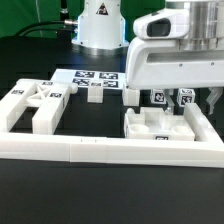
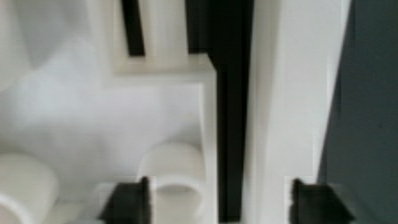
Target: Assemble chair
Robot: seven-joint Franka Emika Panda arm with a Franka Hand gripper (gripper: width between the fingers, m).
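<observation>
The chair is in loose white tagged parts. A flat slab with raised blocks [image 1: 160, 127] lies at the exterior view's right, and two tagged posts [image 1: 158, 98] stand at its far edge. The arm's white hand [image 1: 175, 55] hangs right above them and its fingers show below it there. In the wrist view my gripper [image 2: 219, 200] has its dark fingertips [image 2: 128, 200] apart. A long white bar [image 2: 294, 100] and a round white peg [image 2: 178, 180] lie between them. I see no pad pressing on either. A forked frame part [image 1: 30, 105] and a small cube [image 1: 95, 95] lie at the left.
The long white L-shaped border rail [image 1: 110, 150] runs along the front and up the right side. The marker board [image 1: 90, 78] lies flat behind the small cube. The arm's white base [image 1: 100, 25] stands at the back.
</observation>
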